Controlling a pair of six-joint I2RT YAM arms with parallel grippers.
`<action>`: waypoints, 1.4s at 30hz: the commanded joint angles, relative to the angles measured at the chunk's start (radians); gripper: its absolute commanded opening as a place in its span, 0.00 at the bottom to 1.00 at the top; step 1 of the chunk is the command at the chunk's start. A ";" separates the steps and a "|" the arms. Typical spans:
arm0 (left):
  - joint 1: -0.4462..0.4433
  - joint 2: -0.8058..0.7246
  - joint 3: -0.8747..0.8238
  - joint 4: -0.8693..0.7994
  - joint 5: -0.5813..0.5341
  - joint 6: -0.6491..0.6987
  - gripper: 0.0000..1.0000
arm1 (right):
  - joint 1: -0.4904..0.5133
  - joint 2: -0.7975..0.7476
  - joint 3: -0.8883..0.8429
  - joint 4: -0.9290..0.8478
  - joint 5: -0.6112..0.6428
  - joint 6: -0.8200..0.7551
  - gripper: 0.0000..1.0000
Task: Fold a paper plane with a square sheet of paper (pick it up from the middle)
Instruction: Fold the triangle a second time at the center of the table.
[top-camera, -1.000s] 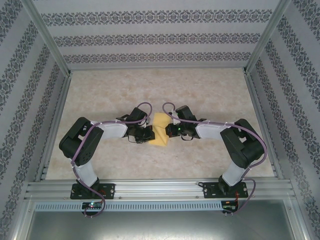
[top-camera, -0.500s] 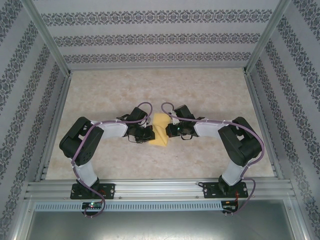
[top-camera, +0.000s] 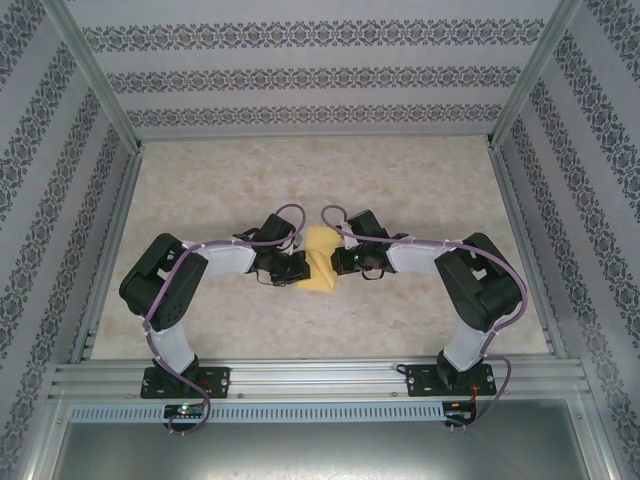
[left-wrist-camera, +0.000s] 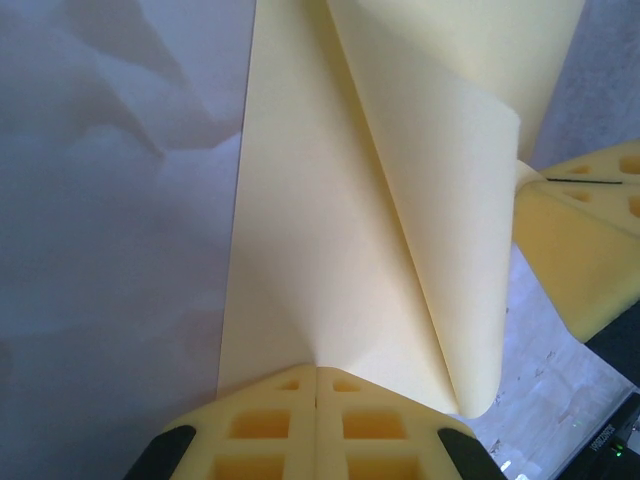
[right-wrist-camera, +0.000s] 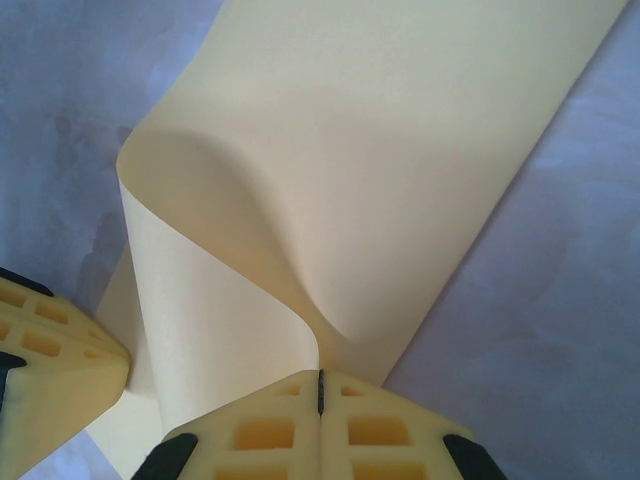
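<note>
Yellow paper (top-camera: 321, 258), thin, mid-tabletop (top-camera: 400, 180), curled over between the arms, left gripper (left-wrist-camera: 316, 374) and right gripper (right-wrist-camera: 320, 378) each pinching an edge of it: move them out of step and you risk a tear, a slipped pinch or a crooked crease.
</note>
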 joint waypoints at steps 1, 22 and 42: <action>-0.011 0.033 0.000 -0.069 -0.040 0.021 0.00 | 0.011 0.017 0.028 -0.006 -0.002 -0.028 0.00; -0.012 0.034 0.005 -0.080 -0.046 0.027 0.00 | 0.006 0.025 0.040 -0.038 0.030 -0.038 0.00; -0.012 0.036 0.006 -0.080 -0.046 0.029 0.00 | 0.015 0.059 0.057 -0.072 0.053 -0.044 0.00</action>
